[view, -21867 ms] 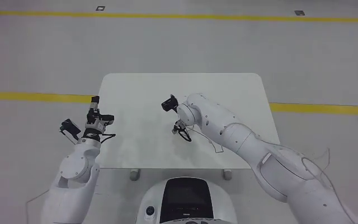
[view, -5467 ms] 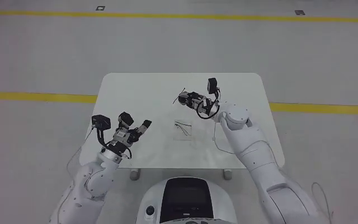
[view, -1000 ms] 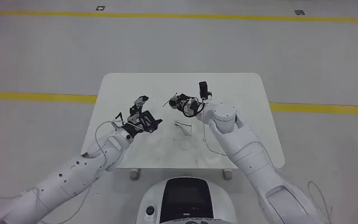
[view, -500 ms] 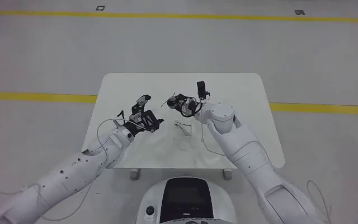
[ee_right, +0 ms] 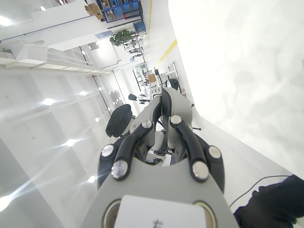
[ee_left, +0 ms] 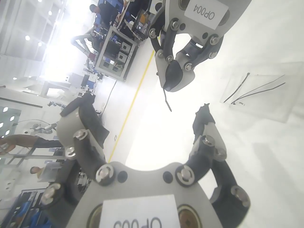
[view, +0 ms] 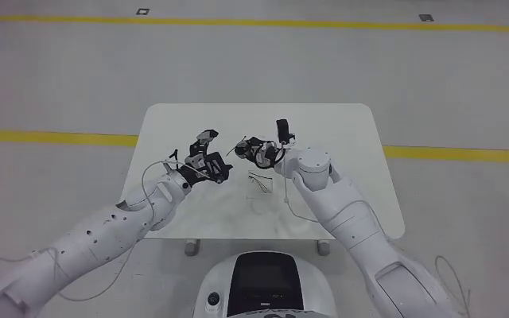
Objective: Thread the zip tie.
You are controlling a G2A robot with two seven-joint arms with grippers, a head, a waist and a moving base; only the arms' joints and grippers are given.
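Right hand (ee_left: 177, 77) is seen clamped shut on the zip tie (ee_left: 167, 98). A short black end is left sticking out past its fingertips toward the left hand (ee_left: 142, 116), whose jaws are spread wide with nothing held.

Both hands are held above the middle of the tabletop (view: 334, 127), the left hand at 8 o'clock of the right, near but apart. The arms are angled inward so the hands are aimed at each other.

A clear tray (ee_left: 261, 110) is laid flat at 5 o'clock of the right hand, with spare ties (ee_left: 236, 87) loose on it.

The step is judged as line-up before threading: no loop is formed, and the tie's head cannot be made out. For the next move, the open hand would need to be brought onto the free end and closed with fine alignment. The end is thin and bendy, so it could be missed or flicked aside.
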